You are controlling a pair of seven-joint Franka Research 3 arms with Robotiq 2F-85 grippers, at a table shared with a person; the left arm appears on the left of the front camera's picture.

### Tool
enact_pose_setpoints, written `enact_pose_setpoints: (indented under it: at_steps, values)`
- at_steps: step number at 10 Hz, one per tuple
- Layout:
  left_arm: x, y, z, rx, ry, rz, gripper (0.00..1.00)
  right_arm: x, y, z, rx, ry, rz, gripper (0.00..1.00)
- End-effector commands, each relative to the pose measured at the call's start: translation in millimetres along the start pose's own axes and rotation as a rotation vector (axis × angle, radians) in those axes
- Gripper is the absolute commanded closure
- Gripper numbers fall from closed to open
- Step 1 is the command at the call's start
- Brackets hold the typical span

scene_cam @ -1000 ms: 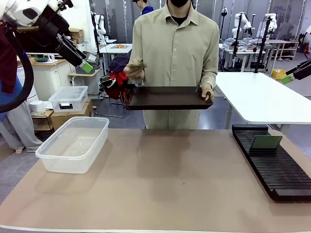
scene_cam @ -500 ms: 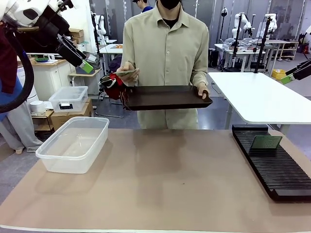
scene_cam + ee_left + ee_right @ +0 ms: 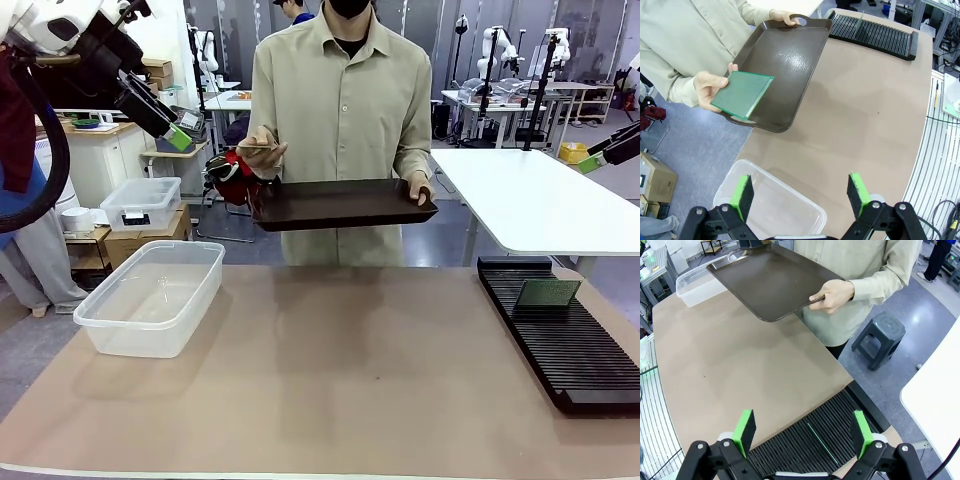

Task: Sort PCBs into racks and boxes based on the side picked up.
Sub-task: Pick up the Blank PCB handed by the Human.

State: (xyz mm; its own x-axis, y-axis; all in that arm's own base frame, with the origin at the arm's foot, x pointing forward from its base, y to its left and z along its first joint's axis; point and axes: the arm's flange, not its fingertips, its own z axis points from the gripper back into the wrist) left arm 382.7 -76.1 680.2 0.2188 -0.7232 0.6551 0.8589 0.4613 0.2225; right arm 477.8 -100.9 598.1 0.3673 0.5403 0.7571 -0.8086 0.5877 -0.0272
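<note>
A person at the far side holds a dark brown tray above the table edge with one hand and a green PCB in the other hand, beside the tray's end. Another green PCB stands upright in the black slotted rack on the right of the table; it appears edge-on as a thin green line in the right wrist view. The clear box sits on the left, empty. My left gripper is open, high above the box. My right gripper is open, high above the rack.
A smaller lidded clear box rests on cartons behind the table's left. A white table stands at the back right, with a grey stool beside the person. The brown tabletop lies bare between box and rack.
The person has shifted slightly to the left with the tray and has lowered the hand holding the PCB a little. Both arms have stayed still.
</note>
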Motion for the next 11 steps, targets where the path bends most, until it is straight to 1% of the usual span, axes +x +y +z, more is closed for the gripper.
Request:
enact_pose_setpoints:
  at_steps: [1, 4, 6, 7, 10, 11]
  values:
    - [-1, 0, 0, 0.005, 0.008, 0.001, 0.0, 1, -1, -3, 0.0, 0.004, -0.001, 0.0]
    - [0, 0, 0, 0.0, 0.0, 0.0, 0.0, 1, -1, -3, 0.0, 0.004, -0.001, 0.0]
    - [5, 7, 4, -0.129, -0.051, 0.244, 0.0, 1, -1, -3, 0.0, 0.004, -0.001, 0.0]
    - [4, 15, 4, -0.167, -0.049, 0.348, 0.0, 1, -1, -3, 0.0, 0.004, -0.001, 0.0]
    - [-9, 39, -4, -0.295, 0.007, 0.597, 0.0, 1, -1, -3, 0.0, 0.004, -0.001, 0.0]
    - [-14, 46, -10, -0.341, 0.0, 0.64, 0.0, 1, -1, -3, 0.0, 0.004, -0.001, 0.0]
